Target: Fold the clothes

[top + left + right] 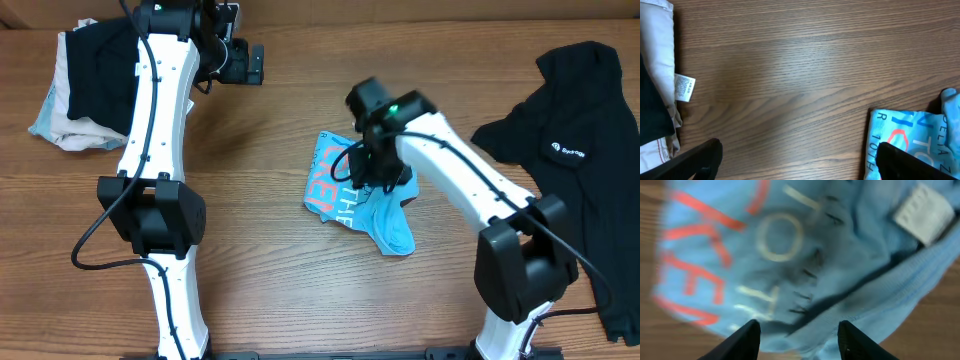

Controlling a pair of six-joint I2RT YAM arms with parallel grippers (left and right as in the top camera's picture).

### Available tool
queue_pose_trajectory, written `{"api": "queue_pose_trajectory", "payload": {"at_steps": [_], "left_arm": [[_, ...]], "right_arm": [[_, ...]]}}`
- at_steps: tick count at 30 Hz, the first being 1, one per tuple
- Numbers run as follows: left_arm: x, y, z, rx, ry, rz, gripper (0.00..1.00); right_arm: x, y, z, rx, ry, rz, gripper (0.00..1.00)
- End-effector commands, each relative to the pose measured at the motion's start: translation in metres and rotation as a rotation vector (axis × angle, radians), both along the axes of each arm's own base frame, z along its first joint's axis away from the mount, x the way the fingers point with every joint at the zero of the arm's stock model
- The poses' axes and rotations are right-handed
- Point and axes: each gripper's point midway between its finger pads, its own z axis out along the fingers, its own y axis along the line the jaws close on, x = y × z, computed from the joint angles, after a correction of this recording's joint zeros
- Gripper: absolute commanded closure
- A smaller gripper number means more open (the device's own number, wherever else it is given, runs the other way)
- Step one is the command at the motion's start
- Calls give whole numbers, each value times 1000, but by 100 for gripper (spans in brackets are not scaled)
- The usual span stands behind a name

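Observation:
The light blue T-shirt (360, 205) with white lettering and red-pink print lies bunched and partly folded at the table's middle. My right gripper (375, 170) hovers right over it, open and empty; in the right wrist view the shirt (790, 255) fills the frame between my spread fingers (797, 335). A black garment with a small white logo (570, 120) lies at the right. My left gripper (250, 65) is open and empty at the far left, above bare wood (795, 160); the shirt's corner (910, 140) shows at that view's lower right.
A pile of black and white clothes (80, 90) sits at the far left; its white edge and care tag (684, 87) show in the left wrist view. The wooden table (260, 290) lies under everything.

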Motion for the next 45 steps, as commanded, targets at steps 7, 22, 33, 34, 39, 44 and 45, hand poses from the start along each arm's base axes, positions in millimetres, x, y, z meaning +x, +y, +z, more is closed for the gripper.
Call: {"api": "queue_pose_trajectory", "payload": {"at_steps": [7,22,33,34,39,44,45], "left_arm": [[0,6,-2,16,0,-12,0],[0,7,-3,16,5,-11,0],[-1,7,-3,27,1,-35,0],[-1,8,-3,30,1,-34,0],[0,11,-3,48,-1,-27,0],[0,11,-3,49,-1,-27,0],[0,11,-3,49,-2,-27,0]], "right_arm": [[6,-36,-13,-162,-51,-121,73],[-44,-106,-6,-344,156,-384,96],[-55,-127,-17,-335,204,-443,96],[-52,-128,-12,-322,194,-438,96],[-23,-127,26,-186,117,-385,72],[10,-110,47,-23,25,-295,43],[17,-105,47,10,3,-277,42]]}}
